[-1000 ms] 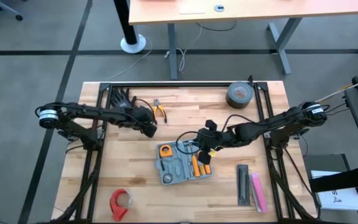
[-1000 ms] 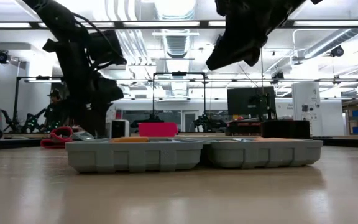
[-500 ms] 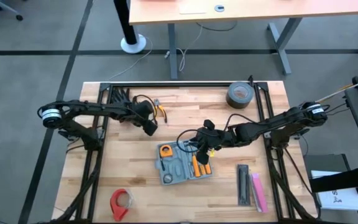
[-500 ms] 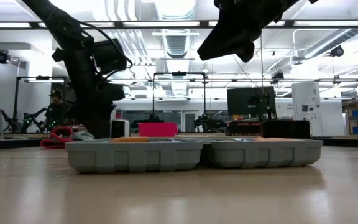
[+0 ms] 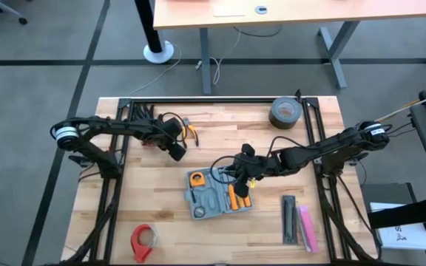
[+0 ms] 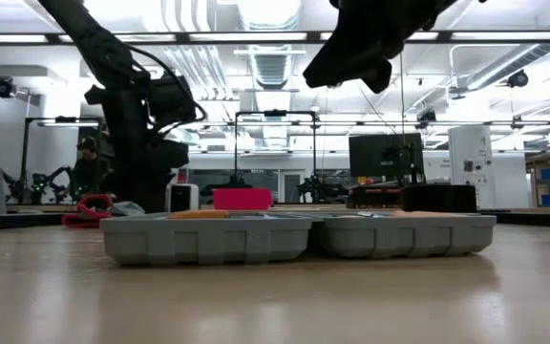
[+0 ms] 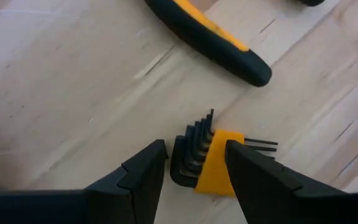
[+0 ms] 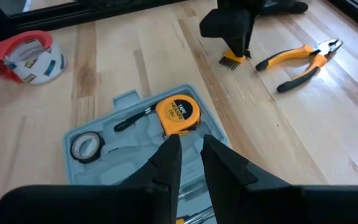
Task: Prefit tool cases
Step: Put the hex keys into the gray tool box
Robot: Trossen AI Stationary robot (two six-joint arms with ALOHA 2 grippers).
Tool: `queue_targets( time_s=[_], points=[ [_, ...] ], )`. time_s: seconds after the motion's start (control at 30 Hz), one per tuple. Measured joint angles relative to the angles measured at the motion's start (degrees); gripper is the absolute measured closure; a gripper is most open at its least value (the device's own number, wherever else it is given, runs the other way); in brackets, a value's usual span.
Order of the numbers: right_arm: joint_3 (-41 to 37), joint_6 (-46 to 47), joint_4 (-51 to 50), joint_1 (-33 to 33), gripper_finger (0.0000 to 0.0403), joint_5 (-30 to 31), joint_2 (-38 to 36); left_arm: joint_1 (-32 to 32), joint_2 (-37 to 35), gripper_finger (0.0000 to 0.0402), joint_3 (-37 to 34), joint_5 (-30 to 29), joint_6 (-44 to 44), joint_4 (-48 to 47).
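Left wrist view: left gripper (image 7: 191,165) straddles a hex key set (image 7: 211,158) lying on the table (image 7: 55,81), jaws released, one finger on each side of the yellow holder and no contact that I can see. Reads as lining up for a pinch across the holder, which is the widest solid part, rather than across the loose keys. Pliers (image 7: 210,34) lie just beyond it, apart from the set, so they shouldn't foul the grasp.

High view puts the same gripper near the table's far-left area, with the tool case (image 5: 217,193) well apart toward the middle, lying open and flat. Tray already carries a tape measure (image 8: 178,114), a small roll (image 8: 83,146) and orange-handled tools.

Right gripper (image 8: 190,163) hovers above the case, jaws nearly closed with only a narrow gap, holding nothing visible. My guess: it's parked there to seat or steady tools in their slots.

Red tape roll (image 5: 143,240) and grey tape roll (image 5: 285,112) sit off to the sides; black and pink bars (image 5: 299,220) lie right of the case, not involved.
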Motion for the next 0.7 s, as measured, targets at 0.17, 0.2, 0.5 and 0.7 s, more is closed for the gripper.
queue_targets(
  time_s=[0.17,0.2,0.5,0.7],
  points=[
    [0.0,0.0,0.1,0.0,0.0348,0.0,0.0,0.0,0.4,0.0235,0.0,0.1,0.3,1.1],
    [0.0,0.0,0.1,0.0,0.0348,0.1,0.0,0.0,0.5,0.0238,0.0,0.1,0.3,1.1],
    [0.0,-0.1,0.1,0.0,0.036,0.1,0.0,0.0,0.5,0.0283,0.0,-0.3,0.4,1.9],
    [0.0,-0.1,0.1,0.0,0.0359,0.1,0.0,0.0,0.6,0.0334,0.0,-1.0,1.1,2.3]
  ],
)
